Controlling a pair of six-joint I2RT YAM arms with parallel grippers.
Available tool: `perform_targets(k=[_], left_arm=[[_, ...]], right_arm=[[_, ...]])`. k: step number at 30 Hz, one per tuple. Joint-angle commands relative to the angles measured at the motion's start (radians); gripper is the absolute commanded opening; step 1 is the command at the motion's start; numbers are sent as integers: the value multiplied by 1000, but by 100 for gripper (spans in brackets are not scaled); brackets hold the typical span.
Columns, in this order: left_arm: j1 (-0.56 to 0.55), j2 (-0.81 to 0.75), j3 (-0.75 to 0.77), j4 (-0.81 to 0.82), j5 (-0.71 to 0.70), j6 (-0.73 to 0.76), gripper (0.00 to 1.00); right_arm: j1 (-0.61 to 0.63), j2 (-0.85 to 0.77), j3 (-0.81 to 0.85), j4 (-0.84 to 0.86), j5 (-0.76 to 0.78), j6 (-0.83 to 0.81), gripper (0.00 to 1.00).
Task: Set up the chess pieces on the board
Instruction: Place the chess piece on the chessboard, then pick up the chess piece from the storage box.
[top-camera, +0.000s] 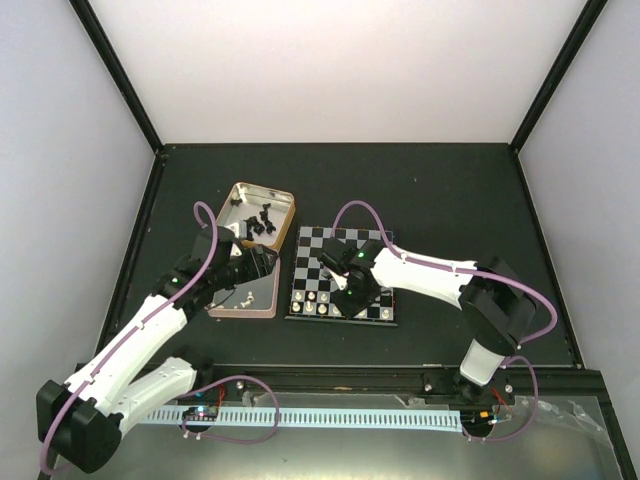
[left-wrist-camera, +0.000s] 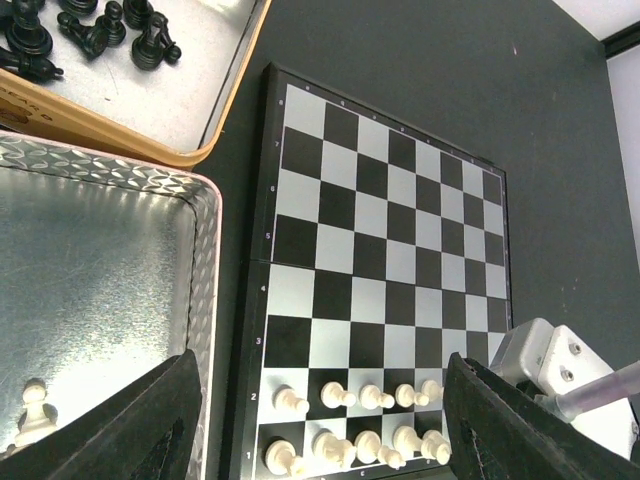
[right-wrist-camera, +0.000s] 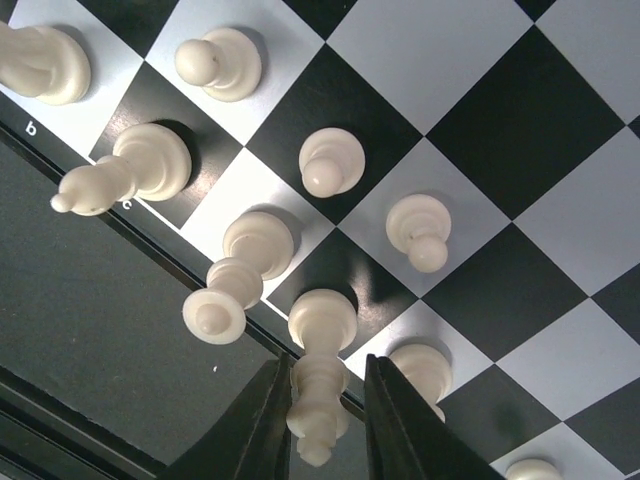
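Right gripper is closed down narrow around a tall white piece standing in the edge row of the board. The fingers look like they touch it on both sides, though from this angle I wouldn't swear to it. Other white chess pieces stand in the two rows nearest that edge. Left gripper hangs wide open with nothing in it, roughly above where the board meets the silver tin — that tin has some white pieces inside. The black pieces sit in the tan tin just beyond, everything on the dark desk.
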Motion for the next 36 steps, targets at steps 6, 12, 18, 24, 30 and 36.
perform_targets(k=[6,12,18,24,30,36], left_arm=[[12,7,35,-18,19,19,68],[15,3,37,-28,18,20,68],[16,-7,37,-35,19,19,69],[20,-12,46,-55,4,20,69],[22,-36,24,-88,-57,43,69],[25,-3,-22,-168,-133,61,69]], right_arm=[[8,14,23,12,45,1,21],[8,17,26,19,39,6,21],[8,-36,30,23,17,23,30],[8,-119,27,25,57,71,35],[6,-269,-29,90,151,153,40],[-3,-413,-144,181,235,255,42]])
